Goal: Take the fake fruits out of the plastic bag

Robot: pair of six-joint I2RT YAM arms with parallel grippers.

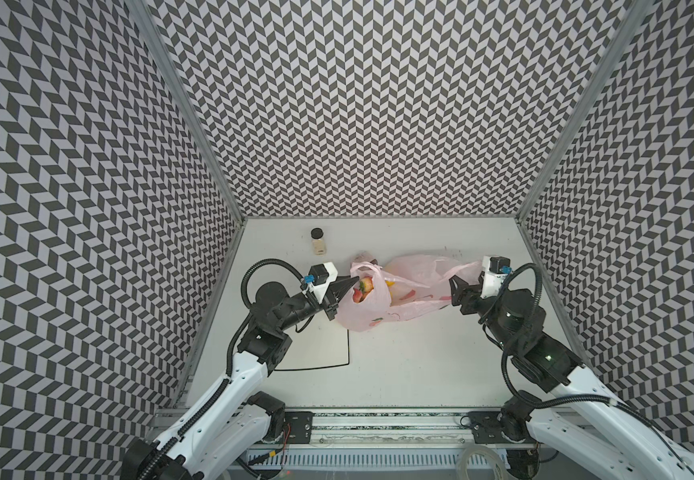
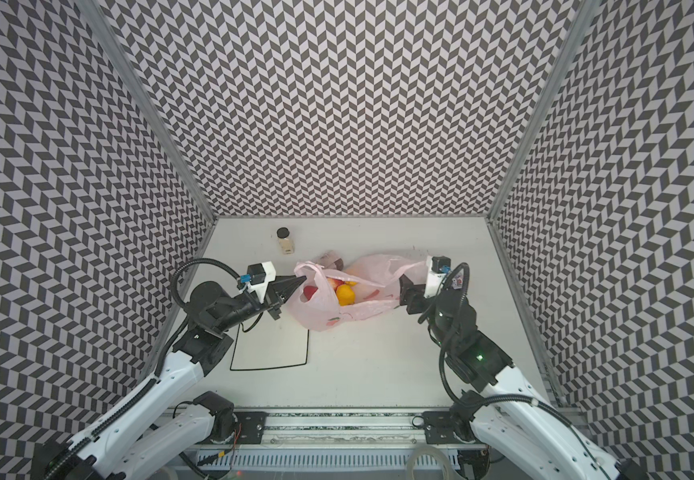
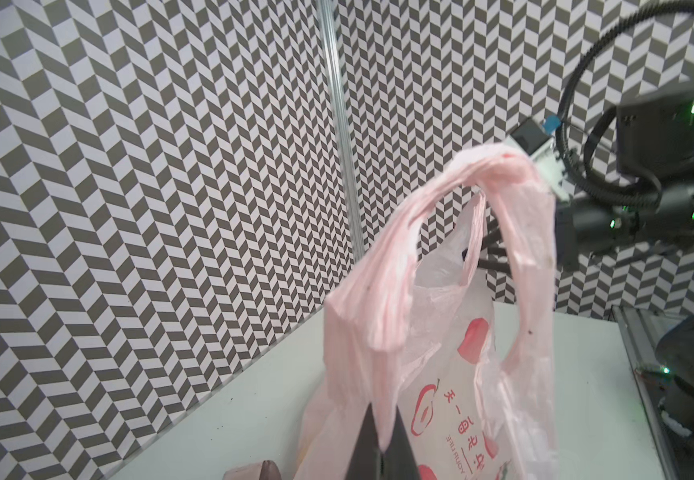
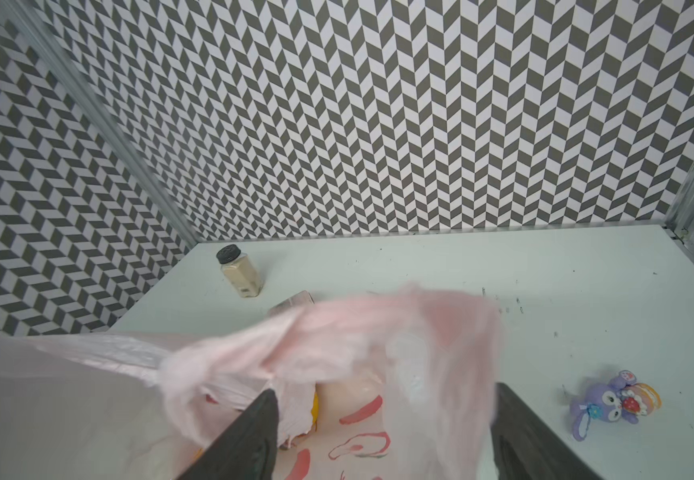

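Fake fruits (image 2: 345,293) sit inside the plastic bag (image 1: 378,307) lying mid-desk (image 1: 420,365); none visible outside it. Left tool (image 1: 352,283) is clenched on the bag's mouth edge, holding it up. Right tool (image 1: 455,291) has jaws apart, gripping nothing, handle loop loose between them. Step looks like opening the mouth. Next probably needs the right tool closed on that handle loop.

Red lettering (image 3: 463,419) on plastic bag (image 3: 445,361), illegible
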